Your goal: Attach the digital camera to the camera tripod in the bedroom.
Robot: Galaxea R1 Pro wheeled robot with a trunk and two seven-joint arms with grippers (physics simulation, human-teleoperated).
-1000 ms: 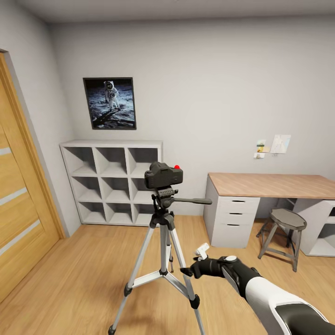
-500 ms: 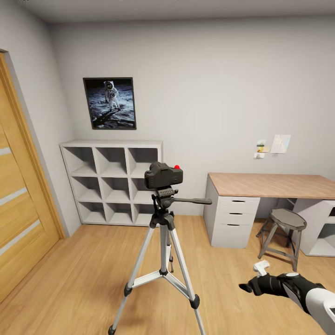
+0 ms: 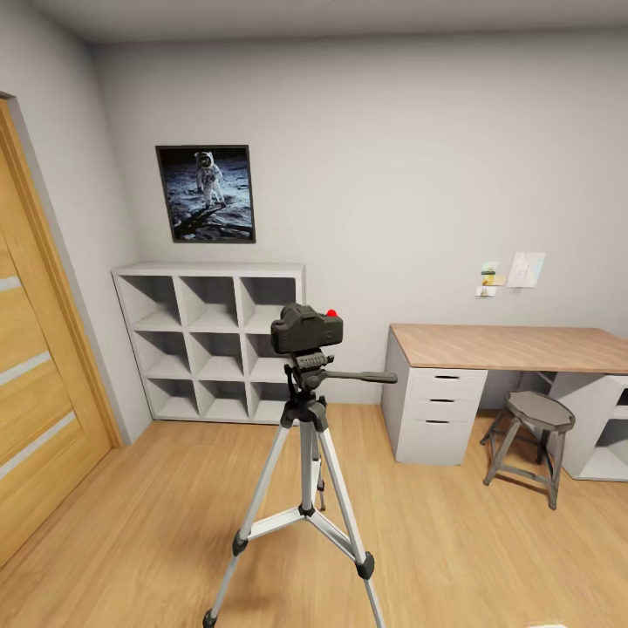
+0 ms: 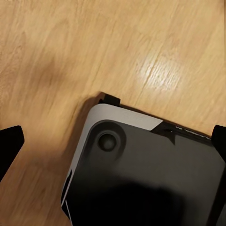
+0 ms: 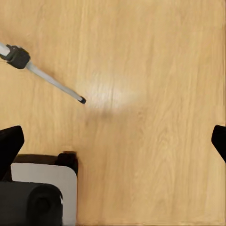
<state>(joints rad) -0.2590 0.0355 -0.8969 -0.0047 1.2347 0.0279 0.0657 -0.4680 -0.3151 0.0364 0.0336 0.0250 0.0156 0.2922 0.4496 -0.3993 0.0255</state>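
The black digital camera [image 3: 306,328], its red button on top, sits on the head of the camera tripod [image 3: 305,453] in the middle of the bedroom floor. The tripod's pan handle [image 3: 362,377] sticks out to the right. My left gripper [image 4: 113,146] is open above the wood floor and the robot's grey base [image 4: 141,174], with nothing between its fingers [image 4: 9,146]. My right gripper [image 5: 113,141] is also open and empty, pointing down at the floor. One silver tripod leg [image 5: 47,77] with its black foot lies ahead of it.
A white cube shelf [image 3: 209,340] stands against the back wall under the astronaut poster [image 3: 206,193]. The wood-topped desk [image 3: 506,349] and a stool [image 3: 532,436] are at the right. A wooden door [image 3: 39,384] is at the left.
My right arm has dropped down and to the right, out of the head view. The camera and tripod have not moved.
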